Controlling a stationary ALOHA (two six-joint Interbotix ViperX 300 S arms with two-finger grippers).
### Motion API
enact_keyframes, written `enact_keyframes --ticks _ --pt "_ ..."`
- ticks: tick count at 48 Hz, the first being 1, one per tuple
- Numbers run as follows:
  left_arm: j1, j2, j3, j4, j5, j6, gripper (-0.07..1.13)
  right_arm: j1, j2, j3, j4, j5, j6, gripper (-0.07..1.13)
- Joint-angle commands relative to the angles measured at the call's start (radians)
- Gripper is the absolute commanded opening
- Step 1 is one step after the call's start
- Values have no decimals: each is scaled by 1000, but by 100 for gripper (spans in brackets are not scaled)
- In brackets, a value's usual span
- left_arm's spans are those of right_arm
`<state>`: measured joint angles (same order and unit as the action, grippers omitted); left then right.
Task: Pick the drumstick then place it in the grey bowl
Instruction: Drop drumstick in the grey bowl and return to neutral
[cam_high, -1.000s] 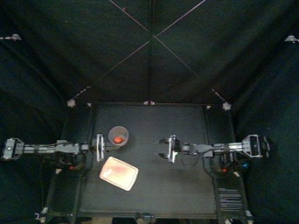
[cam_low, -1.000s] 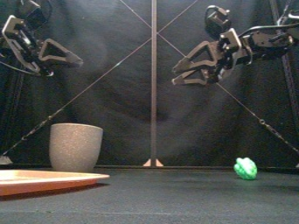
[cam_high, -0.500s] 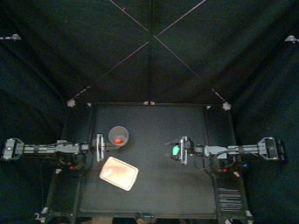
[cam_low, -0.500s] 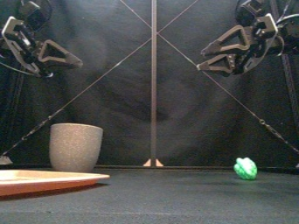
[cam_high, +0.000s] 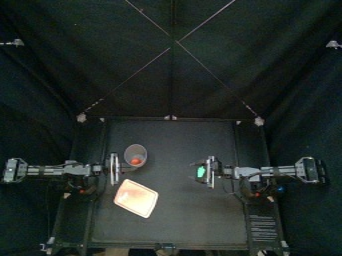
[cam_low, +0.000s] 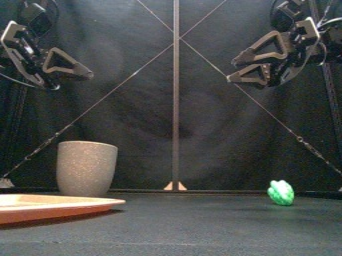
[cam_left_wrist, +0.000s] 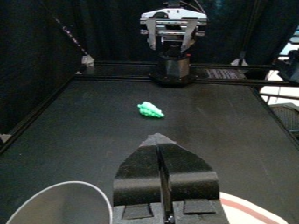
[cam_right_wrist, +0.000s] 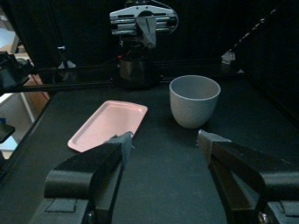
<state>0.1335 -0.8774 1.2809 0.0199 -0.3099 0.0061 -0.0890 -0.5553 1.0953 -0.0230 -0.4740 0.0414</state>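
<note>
The tall grey speckled cup stands left of centre, and a red-orange thing shows inside it. Front on, the cup hides its contents. My left gripper hangs high beside the cup; in its wrist view the jaws are shut and empty, with the cup's rim just below them. My right gripper is high at centre right, open and empty, facing the cup. In the front view both grippers, left and right, stay well above the table.
A flat pink tray lies in front of the cup, also seen low at the left. A small green toy sits on the table under the right gripper, right of centre.
The right gripper has drawn back to the right and risen, uncovering the green toy. For the last half second nothing has moved. The left arm stayed still.
</note>
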Motion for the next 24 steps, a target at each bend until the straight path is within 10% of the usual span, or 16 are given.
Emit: enact_keyframes --ticks 1,24 --pt "3 2 -15 0 -11 0 0 2 -14 -8 5 -8 0 95" --pt "3 2 -11 0 -12 -2 0 0 -12 -3 5 -14 0 95"
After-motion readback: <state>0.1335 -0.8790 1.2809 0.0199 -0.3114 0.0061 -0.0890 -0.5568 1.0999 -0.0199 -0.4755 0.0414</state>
